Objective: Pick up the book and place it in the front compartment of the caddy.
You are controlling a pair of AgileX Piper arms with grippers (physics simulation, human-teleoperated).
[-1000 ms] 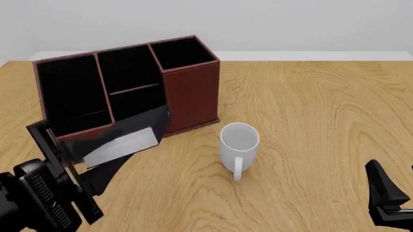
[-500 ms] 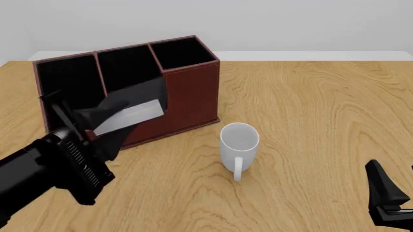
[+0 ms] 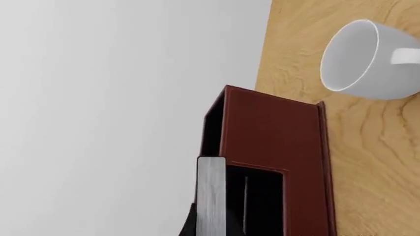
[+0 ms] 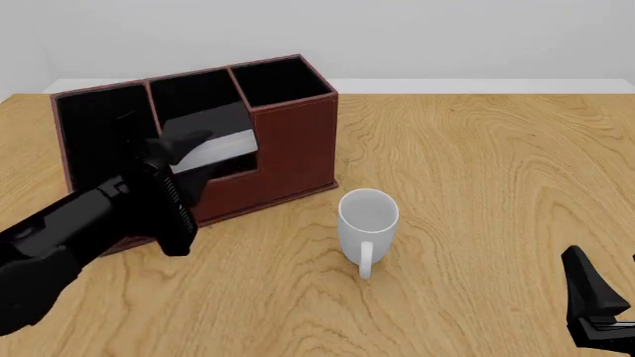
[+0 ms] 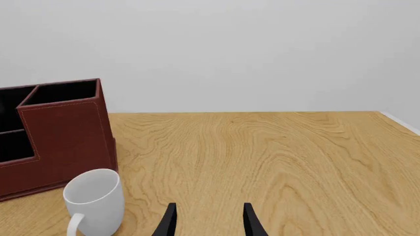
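The left claw [image 4: 184, 149] is clenched on the small thick black hardcover book with white page edges [image 4: 213, 145]. It holds the book tilted, raised above the low front slots of the large reddish-brown leather-look caddy with black lining [image 4: 297, 149]. The book reaches forward and to the right from the claw fingers, and its far end is close to the tall right section of the caddy. I cannot tell if the book touches the caddy wall or a divider. The black left arm [image 4: 89, 223] comes from the lower left and crosses in front of the caddy's left half.

In the left wrist view the grey-white page edge of the book [image 3: 211, 196] lies just beside the brown caddy wall [image 3: 272, 132], over a dark slot.

The white ceramic mug with a handle [image 4: 367, 223] stands upright on the light wooden table [image 4: 476, 171], to the right of the left claw and in front of the caddy's right corner, apart from it.

The right claw [image 5: 208, 221] is released, its two dark fingers parted with nothing between them. It hangs low over the table, well apart from the book, and the mug [image 5: 95, 201] is ahead of it to its left.
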